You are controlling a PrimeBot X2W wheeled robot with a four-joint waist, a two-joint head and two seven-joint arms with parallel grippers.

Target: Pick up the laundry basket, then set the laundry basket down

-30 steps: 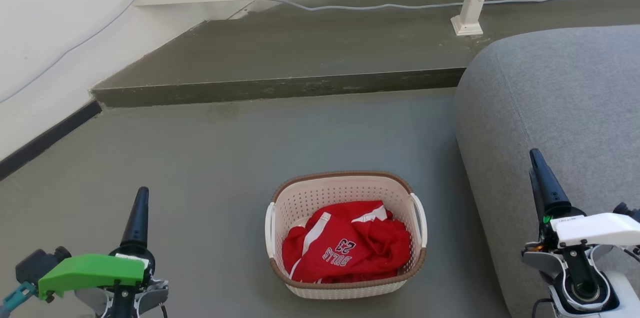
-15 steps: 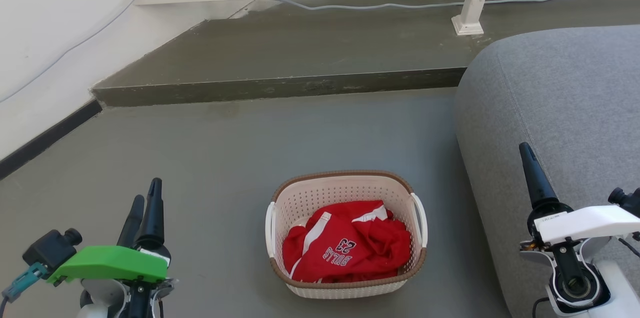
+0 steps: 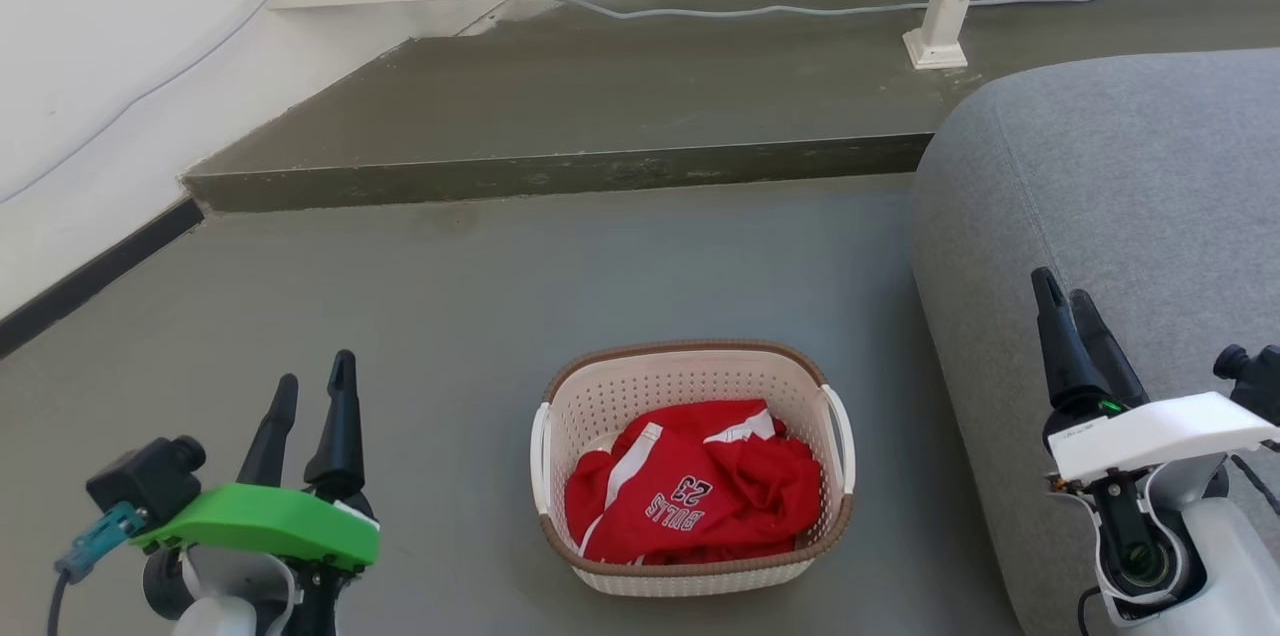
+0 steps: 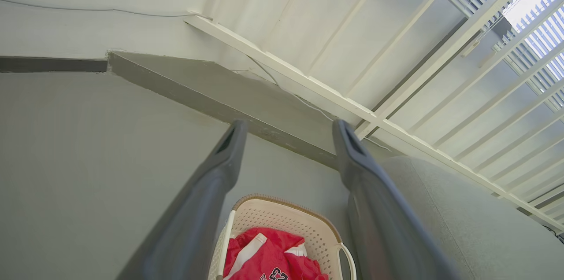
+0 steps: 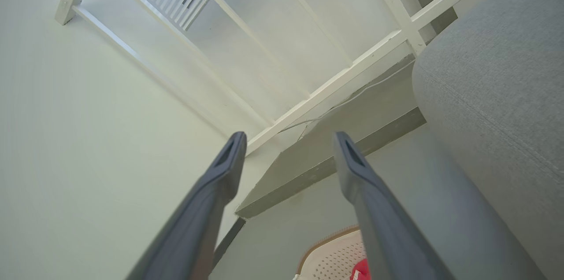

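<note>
Now, head view, basket: the laundry basket (image 3: 685, 349) stands on the floor (image 3: 450, 296), low in the middle, with a red jersey (image 3: 690, 496) inside. Its long axis seems to run left to right, with a white handle at each end.
Head view, left gripper: the left gripper (image 3: 316, 371) hangs at the lower left, fingers parted and empty. It is well apart from the left handle (image 3: 540, 461), and the basket lies to its right.
Head view, right gripper: the right gripper (image 3: 1060, 288) hangs at the lower right before the grey sofa (image 3: 1120, 176), fingers a little parted and empty. The basket lies to its left and lower.
Head view, room: the sofa edge is near the right handle (image 3: 843, 441), so that side is tight. The left side is open floor, and so is the far side up to the raised step (image 3: 560, 171).
Left wrist view: the two fingers stand wide apart with nothing between them. The basket sits low between them.
Right wrist view: the fingers are apart and empty. A corner of the basket shows at the bottom edge beside one finger, and the sofa rises on the right.
Nearer arm: I cannot tell; both look about equally far.
Next move, as I judge: each gripper should go inward and down to its own handle, the right one carefully past the sofa.
</note>
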